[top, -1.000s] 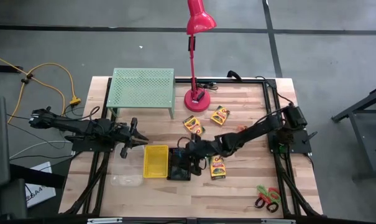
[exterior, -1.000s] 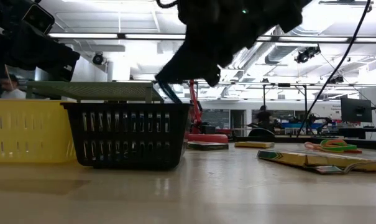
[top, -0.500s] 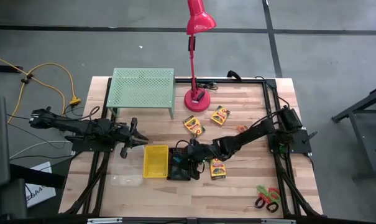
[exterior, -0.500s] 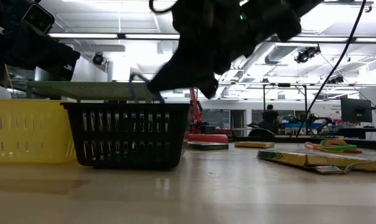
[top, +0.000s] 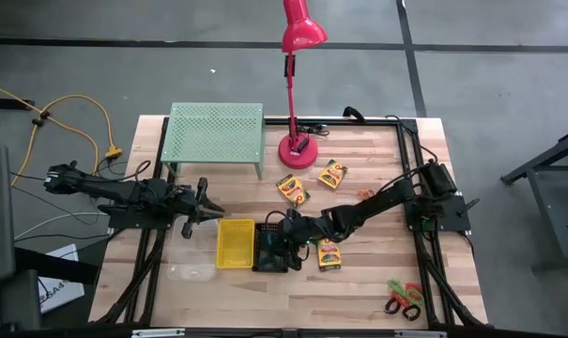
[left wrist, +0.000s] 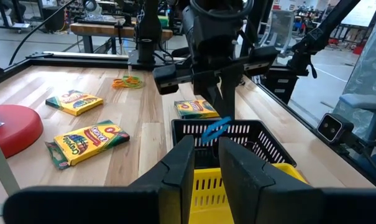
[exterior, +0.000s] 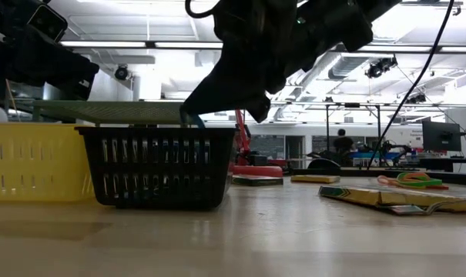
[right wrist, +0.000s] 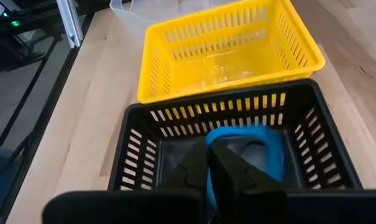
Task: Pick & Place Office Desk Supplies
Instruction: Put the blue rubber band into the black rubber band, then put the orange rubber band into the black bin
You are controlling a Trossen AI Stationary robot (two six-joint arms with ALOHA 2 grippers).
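Wooden tabletop (top: 359, 282), grey concrete floor, right end effector (right wrist: 207, 163) over black bin (right wrist: 138, 149)

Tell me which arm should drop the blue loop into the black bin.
Right. Its hand is shut on the blue loop directly above the black bin; the left hand waits beside the yellow bin.

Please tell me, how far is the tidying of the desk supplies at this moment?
Early stage. Done: nothing clearly sorted; the yellow bin looks empty. In hand: the right gripper holds a blue loop inside the black mesh bin, not released. Left: three crayon boxes, the scissors and loops lie on the table. The left gripper waits beside the green rack.
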